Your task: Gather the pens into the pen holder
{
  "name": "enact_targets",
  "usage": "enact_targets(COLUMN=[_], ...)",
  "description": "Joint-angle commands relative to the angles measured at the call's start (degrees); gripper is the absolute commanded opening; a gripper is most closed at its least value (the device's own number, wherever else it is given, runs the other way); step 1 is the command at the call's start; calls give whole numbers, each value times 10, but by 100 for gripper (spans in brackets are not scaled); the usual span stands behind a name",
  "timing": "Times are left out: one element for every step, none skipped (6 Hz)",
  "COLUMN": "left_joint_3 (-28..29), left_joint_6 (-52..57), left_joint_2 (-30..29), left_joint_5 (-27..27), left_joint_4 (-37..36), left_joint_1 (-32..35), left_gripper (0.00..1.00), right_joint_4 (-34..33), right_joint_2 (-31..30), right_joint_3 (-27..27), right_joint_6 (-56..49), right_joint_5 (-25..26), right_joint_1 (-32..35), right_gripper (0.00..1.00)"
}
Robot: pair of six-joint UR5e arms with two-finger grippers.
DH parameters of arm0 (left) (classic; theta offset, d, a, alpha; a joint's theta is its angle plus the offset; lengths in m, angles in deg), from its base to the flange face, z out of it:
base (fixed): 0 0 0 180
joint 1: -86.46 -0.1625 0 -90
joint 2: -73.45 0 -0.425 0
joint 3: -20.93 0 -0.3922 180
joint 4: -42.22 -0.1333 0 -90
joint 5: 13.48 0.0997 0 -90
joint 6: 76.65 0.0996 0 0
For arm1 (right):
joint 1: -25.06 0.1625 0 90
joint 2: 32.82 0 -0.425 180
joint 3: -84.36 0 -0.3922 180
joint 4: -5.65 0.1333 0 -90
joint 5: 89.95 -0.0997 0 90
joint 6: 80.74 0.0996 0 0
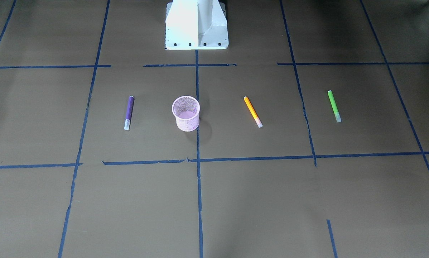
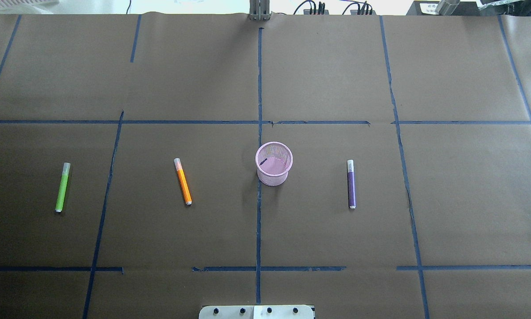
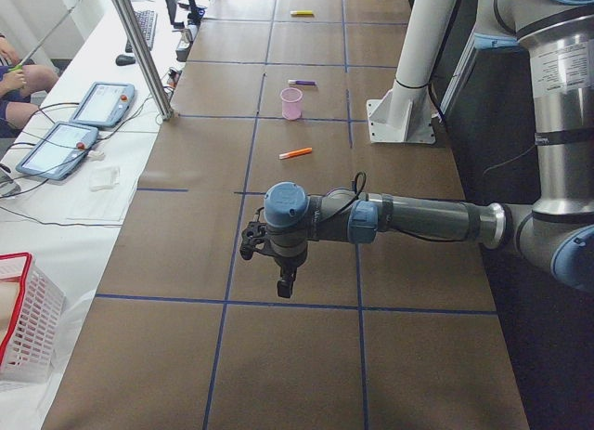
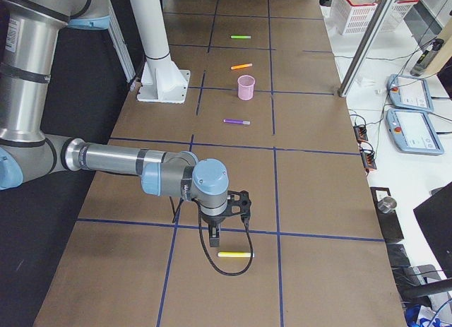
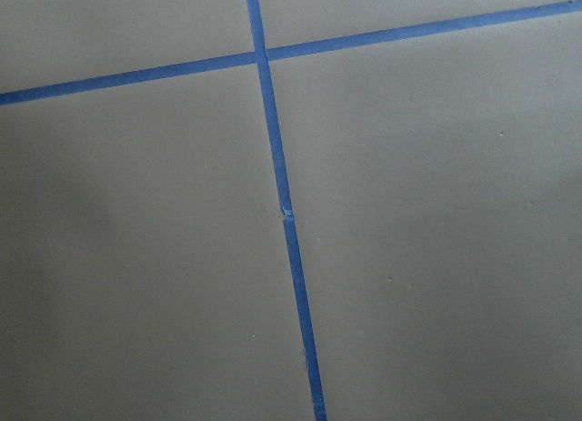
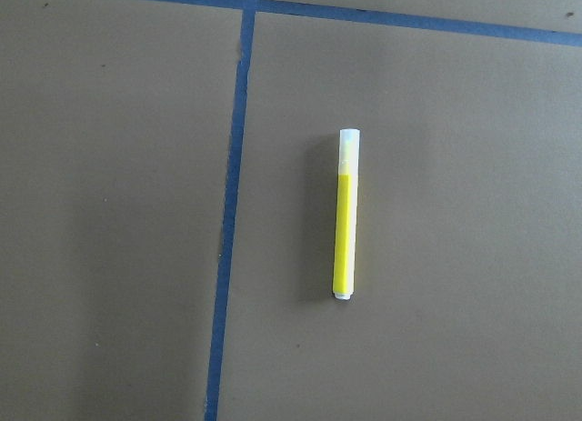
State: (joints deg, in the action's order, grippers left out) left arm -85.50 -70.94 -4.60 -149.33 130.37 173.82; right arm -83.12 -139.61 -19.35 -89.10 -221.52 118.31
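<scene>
The pink mesh pen holder (image 2: 273,165) stands upright and empty at the table's middle. The purple pen (image 2: 351,184) lies to its right in the overhead view. The orange pen (image 2: 182,181) lies to its left and the green pen (image 2: 62,187) farther left. A yellow pen (image 6: 345,214) lies under my right wrist camera, near the table's right end (image 4: 235,255). My right gripper (image 4: 214,236) hangs well above the yellow pen. My left gripper (image 3: 283,286) hangs over bare table at the left end. I cannot tell whether either gripper is open or shut.
The table is covered in brown paper with blue tape lines (image 2: 259,212). The white robot base (image 1: 196,25) stands behind the cup. Tablets (image 3: 102,103) and a red-rimmed white basket (image 3: 23,328) sit on the side bench beyond the table's far edge.
</scene>
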Motion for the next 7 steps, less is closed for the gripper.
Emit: enact_targets(left_joint_3=[-6,-8,9,27,17,15,20], left_joint_6=[0,-5,-4,-9,-63,-164,-298], left_joint_2=[0,-10,-84,-119,-121,-119,-118], left_joint_5=[-1,1,1,-11,-7,-6,27], left_joint_4=[1,2,26,36,44,74,126], left_joint_1=[-1,-3,-7,-12,-60,-130,-186], left_gripper=[100,100,100,100,100,100,100], right_joint_4=[1,44,57,61,62,62,62], right_joint_2=[4,9,11,15,15,15,15], right_joint_3=[0,0,0,1,1,1,1], right_joint_6=[1,3,33,45,44,44,44], right_joint_5=[0,-1,-1,-1,-2,-2,-2], right_joint_1=[-3,-10,-31,-46,-47,-49,-51], right_gripper=[100,100,100,100,100,100,100])
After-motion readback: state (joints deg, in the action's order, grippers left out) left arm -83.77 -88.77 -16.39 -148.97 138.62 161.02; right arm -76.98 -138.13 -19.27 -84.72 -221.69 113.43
